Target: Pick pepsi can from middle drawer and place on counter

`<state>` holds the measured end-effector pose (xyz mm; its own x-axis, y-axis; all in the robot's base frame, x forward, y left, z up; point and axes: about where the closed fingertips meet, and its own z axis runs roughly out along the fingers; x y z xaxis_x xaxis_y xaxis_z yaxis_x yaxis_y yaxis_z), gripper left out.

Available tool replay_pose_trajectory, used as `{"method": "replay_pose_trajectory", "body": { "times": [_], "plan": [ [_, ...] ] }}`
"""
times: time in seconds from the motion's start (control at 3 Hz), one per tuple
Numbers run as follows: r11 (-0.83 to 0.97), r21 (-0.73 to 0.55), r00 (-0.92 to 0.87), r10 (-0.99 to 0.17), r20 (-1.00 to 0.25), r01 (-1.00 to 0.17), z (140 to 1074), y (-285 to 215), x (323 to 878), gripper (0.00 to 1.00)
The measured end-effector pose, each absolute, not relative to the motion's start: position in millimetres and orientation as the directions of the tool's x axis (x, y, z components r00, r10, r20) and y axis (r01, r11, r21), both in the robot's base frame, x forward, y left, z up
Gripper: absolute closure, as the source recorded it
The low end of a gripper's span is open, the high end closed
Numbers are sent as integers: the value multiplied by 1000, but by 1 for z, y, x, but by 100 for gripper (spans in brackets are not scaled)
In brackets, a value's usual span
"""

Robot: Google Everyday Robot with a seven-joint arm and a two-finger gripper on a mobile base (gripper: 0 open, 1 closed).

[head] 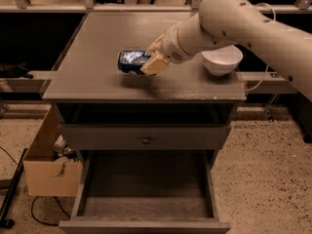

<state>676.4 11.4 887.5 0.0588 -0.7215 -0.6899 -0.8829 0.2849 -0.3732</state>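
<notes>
Cardboard box [48,172] on floor at 8 o'clock of cabinet. Pepsi can [129,61] lies sideways over worktop [87,77] ctr, shadow under it. Pincer [151,57] clamped on can's right end, arm reaching in from 3 o'clock. White bowl [222,60] at 3 o'clock of can. Middle drawer [146,199] stands open at 6 o'clock.

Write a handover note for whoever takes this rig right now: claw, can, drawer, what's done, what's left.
Claw: shut on the can, over the middle of the counter, left of the white bowl.
Can: lying sideways in the claw, low over the counter; cannot tell whether it touches.
Drawer: pulled open, floor bare.
Done: can is out of the drawer and over the counter.
Left: set the can down, open the claw, back away without hitting the bowl.
</notes>
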Motion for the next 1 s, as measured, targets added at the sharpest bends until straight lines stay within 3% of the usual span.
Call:
{"method": "replay_pose_trajectory", "body": {
  "times": [0.67, 1.0],
  "plan": [
    [270, -364, 29, -767, -641, -891, 877, 5, 677, 100],
    [270, -343, 7, -776, -630, -900, 867, 4, 670, 84]
  ]
}}
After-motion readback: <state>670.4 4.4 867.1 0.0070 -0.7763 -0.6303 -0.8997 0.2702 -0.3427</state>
